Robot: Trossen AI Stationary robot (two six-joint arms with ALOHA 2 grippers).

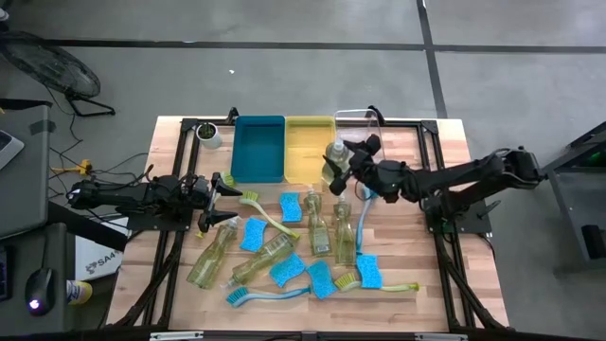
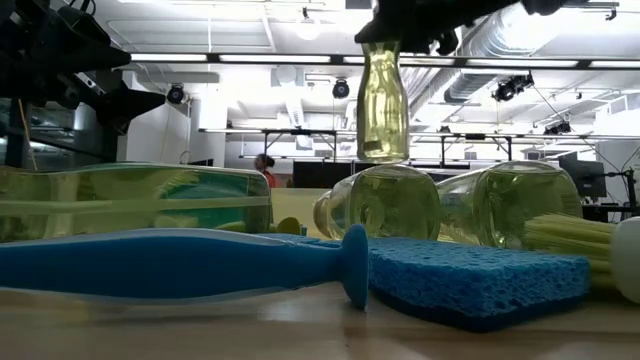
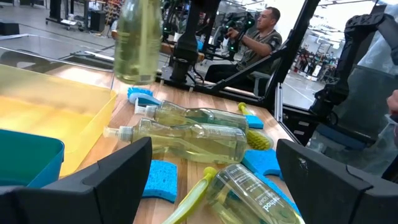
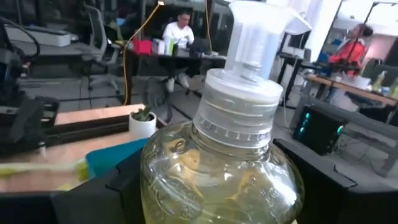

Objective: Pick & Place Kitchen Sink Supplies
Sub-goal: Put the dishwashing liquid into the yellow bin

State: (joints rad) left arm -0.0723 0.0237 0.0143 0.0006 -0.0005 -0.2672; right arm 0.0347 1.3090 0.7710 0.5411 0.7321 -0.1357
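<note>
Above the yellow bin [image 1: 309, 149] in the high view, my right gripper [image 1: 347, 163] held a clear pump bottle of yellowish-green soap [image 1: 334, 161]; my left gripper [image 1: 214, 195] waited wide beside the worktop [image 1: 445, 275] clutter. At table height the bottle [image 2: 383, 95] hung upright over lying bottles. From my left wrist it [image 3: 138, 40] hovered by the bin. My right wrist showed smooth, liquid-heavy plastic [image 4: 217, 171]; I judged it slippery, best clamped at the shoulder below the cap.

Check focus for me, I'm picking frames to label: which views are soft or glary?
Low view: the blue brush handle up close is soft, ceiling lights glare. Right wrist view: the held soap bottle fills the frame, room behind blurred. Left wrist view: near fingers blurred. High view: evenly lit.
</note>
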